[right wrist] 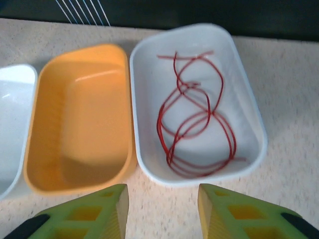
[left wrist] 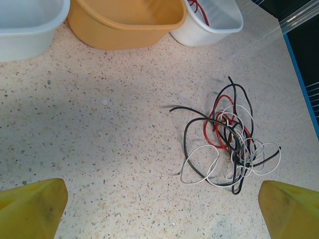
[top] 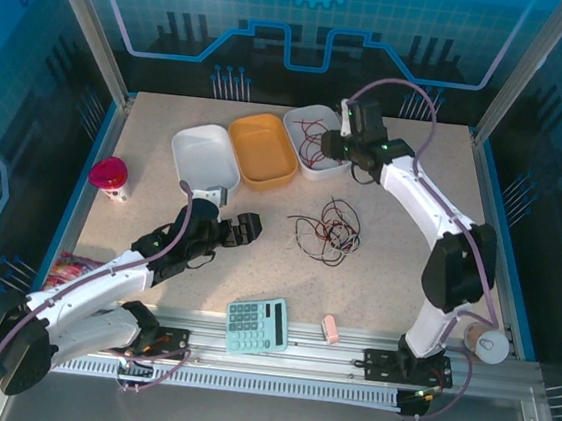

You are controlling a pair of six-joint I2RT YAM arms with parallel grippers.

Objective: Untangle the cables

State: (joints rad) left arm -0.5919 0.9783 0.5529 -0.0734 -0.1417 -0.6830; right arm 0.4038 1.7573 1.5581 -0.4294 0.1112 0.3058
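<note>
The tangle of cables [left wrist: 227, 142] lies loose on the speckled table [left wrist: 99, 149], about mid-table and well apart from the bins. Its black, red and whitish strands loop through one another, with a few black ends sticking out at the top and left. Some red cables [right wrist: 194, 119] already lie by themselves in the right white bin [right wrist: 135, 114], which suggests that freed strands are dropped there by colour. The orange bin [right wrist: 75, 124] beside it and the left white bin [right wrist: 10, 124] hold nothing, probably kept for the black and whitish ones. The right gripper [right wrist: 163, 214] hangs over the near rim of the bin with the red cables. Its fingers are spread with nothing between them, a pose that fits a release rather than a pick. The left gripper [left wrist: 162, 211] sits low over the table on the near-left side of the tangle, facing it with its yellow fingertips wide apart and empty. It seems placed to reach in for a strand, or to pin the heap while the other arm pulls. A calculator [top: 257, 326] rests near the front edge, out of the way of both arms.
</note>
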